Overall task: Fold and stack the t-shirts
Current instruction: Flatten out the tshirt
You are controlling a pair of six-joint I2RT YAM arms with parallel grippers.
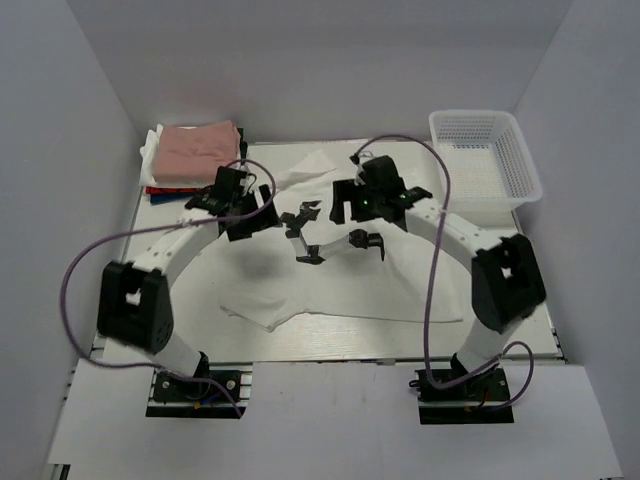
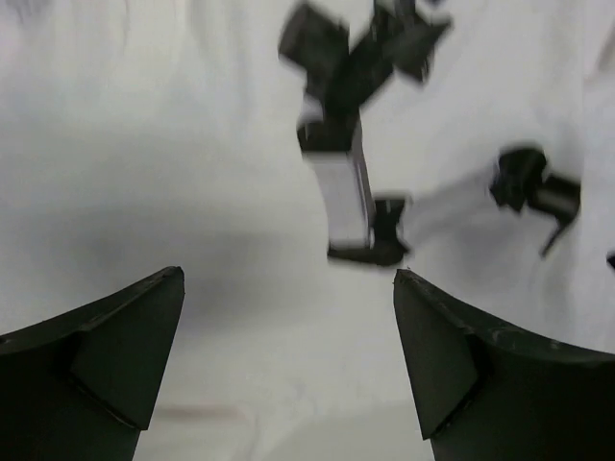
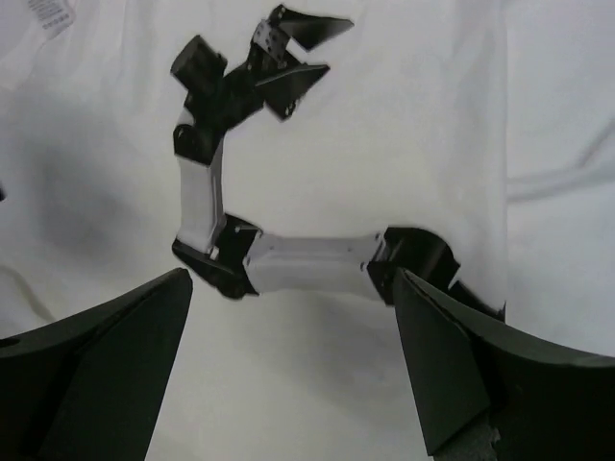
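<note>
White t-shirt lies spread flat across table centre, black robot-arm print facing up, sleeve reaching toward far edge. Folded dusty-pink shirt sits on top of stack at far left corner, with red, dark and white layers under it. White mesh basket at far right corner. Left gripper over shirt's left part, beside print, jaws spread wide, holding nothing. Right gripper over shirt's far part, just above print, jaws likewise wide, nothing held.
</note>
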